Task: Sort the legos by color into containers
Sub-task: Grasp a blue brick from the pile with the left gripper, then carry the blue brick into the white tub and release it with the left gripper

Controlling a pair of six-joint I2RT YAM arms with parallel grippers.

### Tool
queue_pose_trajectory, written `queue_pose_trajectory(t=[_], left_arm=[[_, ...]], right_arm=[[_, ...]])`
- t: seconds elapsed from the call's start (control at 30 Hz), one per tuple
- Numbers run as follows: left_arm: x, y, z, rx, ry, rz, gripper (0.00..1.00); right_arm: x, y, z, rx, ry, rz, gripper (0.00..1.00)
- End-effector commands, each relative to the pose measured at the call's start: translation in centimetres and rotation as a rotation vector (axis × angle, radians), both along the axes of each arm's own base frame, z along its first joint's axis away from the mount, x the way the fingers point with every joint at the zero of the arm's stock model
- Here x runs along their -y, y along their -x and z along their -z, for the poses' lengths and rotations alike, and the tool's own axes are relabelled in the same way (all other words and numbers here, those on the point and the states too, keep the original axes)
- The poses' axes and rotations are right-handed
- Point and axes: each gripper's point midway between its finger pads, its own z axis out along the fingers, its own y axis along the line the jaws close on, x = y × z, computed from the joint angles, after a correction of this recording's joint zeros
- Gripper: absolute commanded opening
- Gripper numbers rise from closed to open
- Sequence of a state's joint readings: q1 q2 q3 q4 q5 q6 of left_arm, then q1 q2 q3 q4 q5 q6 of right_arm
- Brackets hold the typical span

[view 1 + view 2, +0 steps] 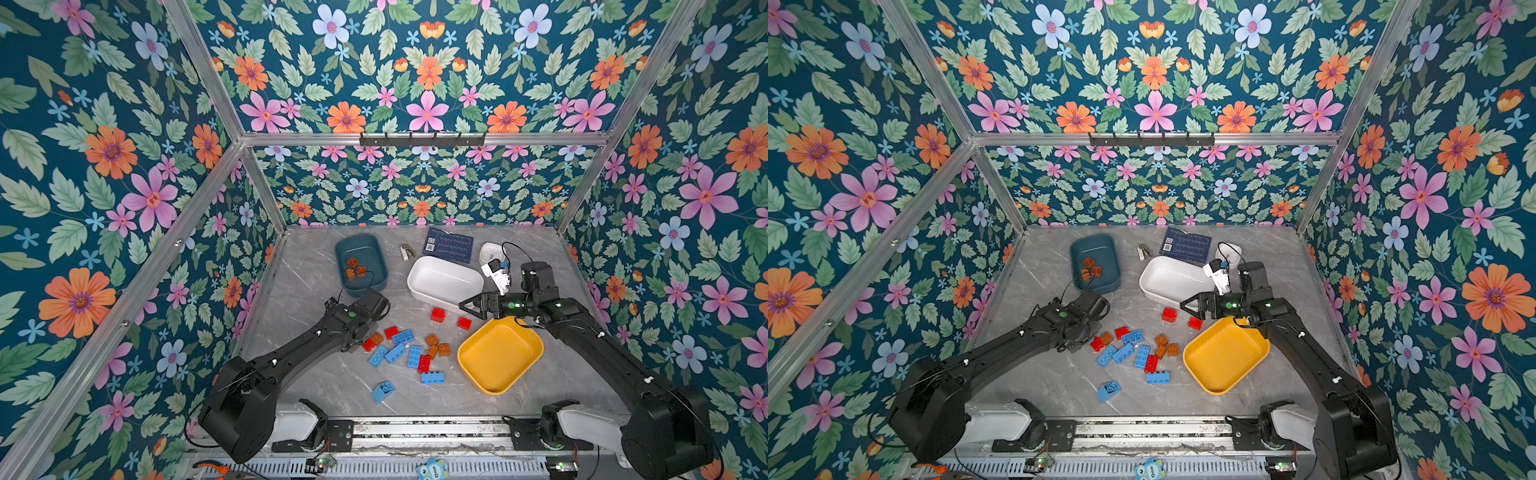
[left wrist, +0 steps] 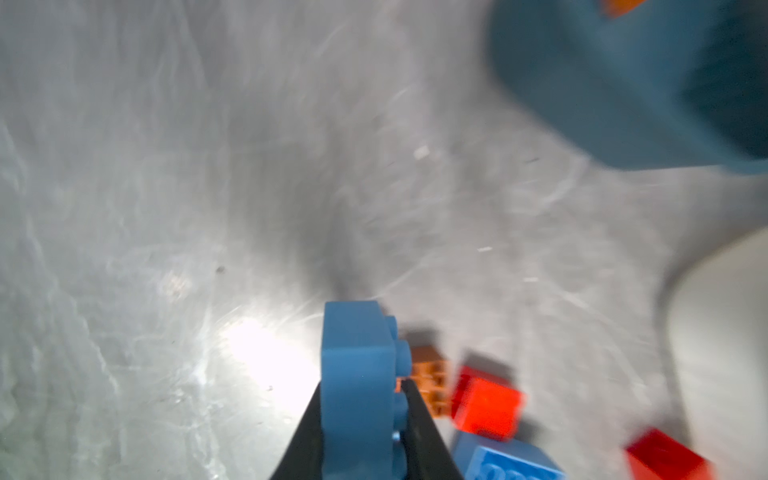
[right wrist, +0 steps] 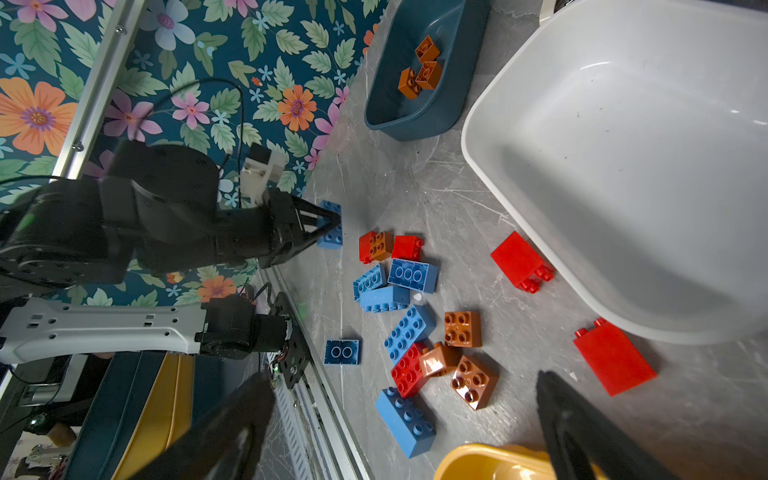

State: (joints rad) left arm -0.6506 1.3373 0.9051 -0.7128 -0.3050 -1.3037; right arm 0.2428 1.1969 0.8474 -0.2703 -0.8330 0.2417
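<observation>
Jaws of the left gripper (image 2: pixel 361 390) were clamped on a blue brick (image 2: pixel 357 357), hidden beneath the wrist in both top views and blurred in the wrist view. The right gripper (image 1: pixel 463 307) hung spread wide between white tub (image 1: pixel 444 278) and yellow tub (image 1: pixel 498 357). Loose legos (image 1: pixel 409 353) lay near the held brick on the grey marbled table (image 1: pixel 316 382) within floral walls (image 1: pixel 104 166).

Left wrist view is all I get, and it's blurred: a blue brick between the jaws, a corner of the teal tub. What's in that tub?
Observer: The teal tub holds three orange-brown bricks, nothing else.
Operator: Any blue ones sorted?
Observer: No; the white tub and the yellow tub are both empty.
Operator: And the right arm?
Observer: The right gripper hangs between those two tubs, jaws open, holding nothing.
</observation>
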Motion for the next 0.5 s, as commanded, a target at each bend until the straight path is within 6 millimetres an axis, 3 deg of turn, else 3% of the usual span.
queue_pose_trajectory(t=[0.0,0.1,0.23,0.47], left_arm=[[-0.2,-2.5,-2.8,0.04,-0.164,0.155,0.15],[2.2,-5.9,-5.2,0.082,-0.218,0.288,0.15],[6.4,-10.4,-6.9,0.145,-0.238,0.46,0.16],[13.9,-15.3,-7.1,0.209,-0.169,0.668,0.16]], right_arm=[[0.0,-0.4,-0.8,0.036,0.001,0.006,0.99],[0.1,-0.7,-1.1,0.045,0.006,0.019,0.99],[0.3,-1.2,-1.6,0.062,0.018,0.041,0.99],[0.9,-1.5,-1.9,0.07,0.03,0.067,0.99]])
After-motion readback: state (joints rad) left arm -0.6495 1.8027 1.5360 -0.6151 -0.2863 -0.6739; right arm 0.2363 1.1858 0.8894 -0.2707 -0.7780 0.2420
